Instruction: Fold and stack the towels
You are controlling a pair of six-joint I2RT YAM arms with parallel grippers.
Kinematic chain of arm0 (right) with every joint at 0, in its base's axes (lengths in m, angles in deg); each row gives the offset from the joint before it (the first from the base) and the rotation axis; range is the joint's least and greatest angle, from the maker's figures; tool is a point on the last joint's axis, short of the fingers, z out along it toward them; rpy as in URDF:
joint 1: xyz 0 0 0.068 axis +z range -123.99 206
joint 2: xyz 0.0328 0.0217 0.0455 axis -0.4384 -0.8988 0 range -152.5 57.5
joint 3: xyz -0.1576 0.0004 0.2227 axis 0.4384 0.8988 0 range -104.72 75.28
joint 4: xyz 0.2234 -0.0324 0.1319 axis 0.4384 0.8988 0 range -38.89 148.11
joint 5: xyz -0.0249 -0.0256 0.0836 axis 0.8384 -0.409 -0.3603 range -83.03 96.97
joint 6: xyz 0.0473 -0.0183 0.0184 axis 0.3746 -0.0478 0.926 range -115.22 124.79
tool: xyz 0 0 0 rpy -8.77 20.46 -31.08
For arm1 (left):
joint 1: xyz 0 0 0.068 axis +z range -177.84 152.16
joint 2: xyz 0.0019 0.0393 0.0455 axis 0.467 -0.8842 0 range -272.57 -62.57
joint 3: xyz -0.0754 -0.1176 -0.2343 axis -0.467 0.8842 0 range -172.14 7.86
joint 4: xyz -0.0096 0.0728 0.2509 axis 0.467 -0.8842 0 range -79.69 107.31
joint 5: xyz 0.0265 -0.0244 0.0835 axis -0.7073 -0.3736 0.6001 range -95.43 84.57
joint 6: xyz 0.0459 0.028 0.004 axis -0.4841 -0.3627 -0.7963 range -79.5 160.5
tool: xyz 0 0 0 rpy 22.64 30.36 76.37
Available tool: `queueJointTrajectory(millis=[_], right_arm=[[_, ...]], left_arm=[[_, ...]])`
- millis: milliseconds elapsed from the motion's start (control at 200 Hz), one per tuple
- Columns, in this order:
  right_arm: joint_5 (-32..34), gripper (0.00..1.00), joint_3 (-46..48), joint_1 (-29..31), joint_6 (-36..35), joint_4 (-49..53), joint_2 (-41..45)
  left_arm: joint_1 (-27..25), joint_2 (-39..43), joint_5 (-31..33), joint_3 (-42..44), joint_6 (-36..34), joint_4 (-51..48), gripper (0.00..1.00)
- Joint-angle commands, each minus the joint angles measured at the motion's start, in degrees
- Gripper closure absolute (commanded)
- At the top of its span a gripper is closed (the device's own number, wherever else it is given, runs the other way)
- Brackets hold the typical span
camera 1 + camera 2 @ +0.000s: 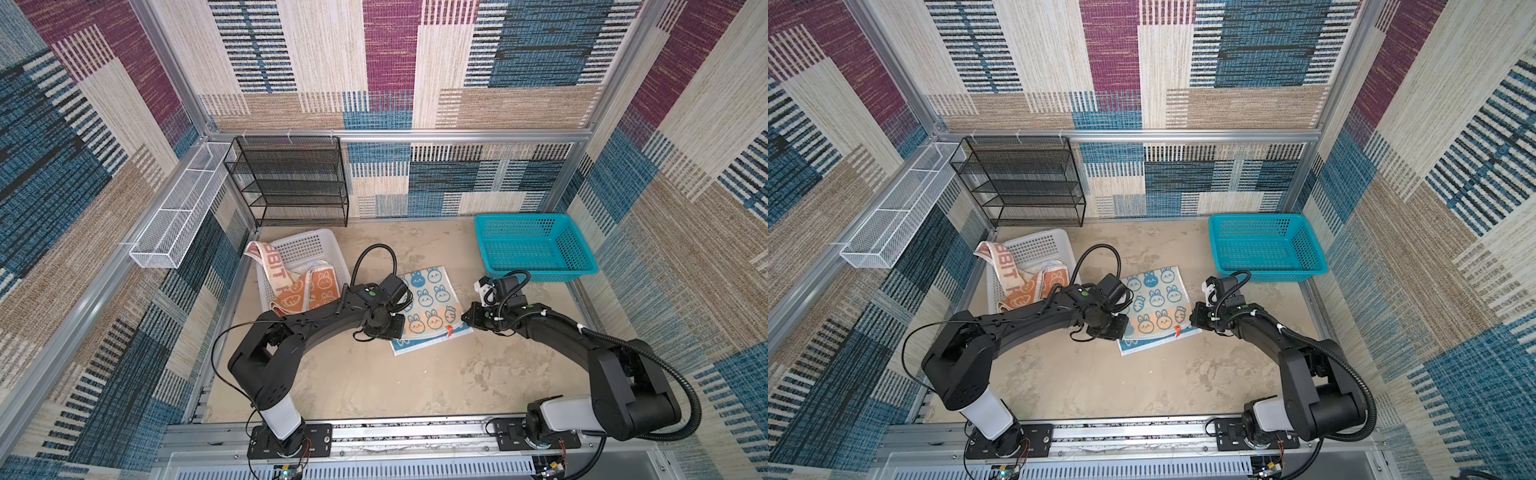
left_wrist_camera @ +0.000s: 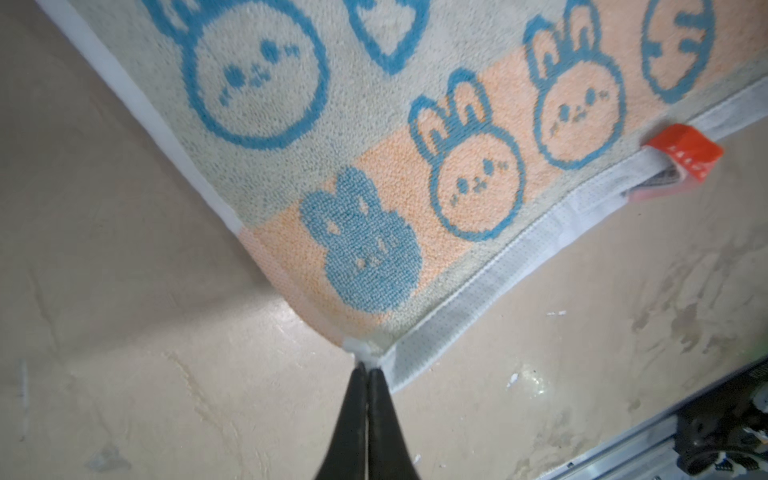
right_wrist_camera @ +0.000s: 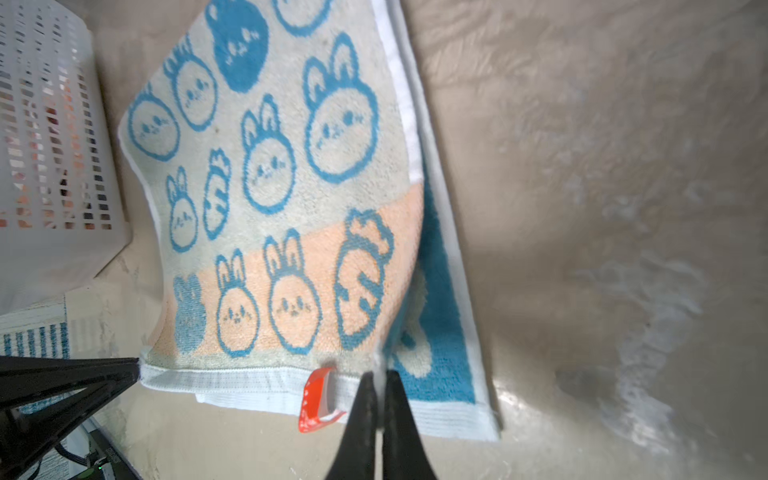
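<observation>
The blue-rabbit towel (image 1: 432, 297) (image 1: 1156, 297) lies doubled over in the middle of the table, with its lower layer peeking out at the near edge. My left gripper (image 2: 368, 368) (image 1: 399, 330) is shut on the upper layer's near left corner. My right gripper (image 3: 379, 376) (image 1: 463, 318) is shut on the near right corner, beside a red tag (image 3: 316, 399). The towel (image 2: 374, 166) (image 3: 270, 166) shows in both wrist views. The lettered towel (image 1: 270, 266) and the orange-rabbit towel (image 1: 320, 284) hang crumpled in and over a white basket (image 1: 307, 239).
A teal basket (image 1: 536, 245) stands at the back right, close behind the right wrist. A black mesh rack (image 1: 291, 183) stands against the back wall, and a white wire tray (image 1: 174, 216) hangs on the left wall. Bare tabletop (image 1: 374, 382) lies in front of the towel.
</observation>
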Motion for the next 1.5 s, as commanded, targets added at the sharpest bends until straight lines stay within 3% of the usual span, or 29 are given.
queueJointTrajectory(millis=[0, 346, 591, 1082, 1497], right_arm=[[-0.5, 1.0, 1.1, -0.4, 0.9, -4.5, -1.2], [-3.7, 1.0, 4.0, -0.4, 4.0, -10.3, -3.9], [-5.7, 1.0, 3.3, -0.4, 5.3, -12.6, -6.6], [-4.3, 1.0, -2.7, -0.1, 4.0, -6.5, -3.3], [-3.4, 1.0, -5.6, -0.1, 3.4, -0.3, 5.2]], left_arm=[[-0.3, -1.5, -2.0, 1.4, 2.1, 4.1, 1.0], [0.9, -10.0, -1.1, -1.6, 0.4, 3.6, 1.0], [5.7, -12.3, 1.7, -5.9, -3.3, -0.2, 1.0], [7.3, -6.7, 1.4, -8.9, -5.4, -3.0, 1.0], [6.6, 1.9, 0.3, -10.8, -4.0, -6.7, 1.0]])
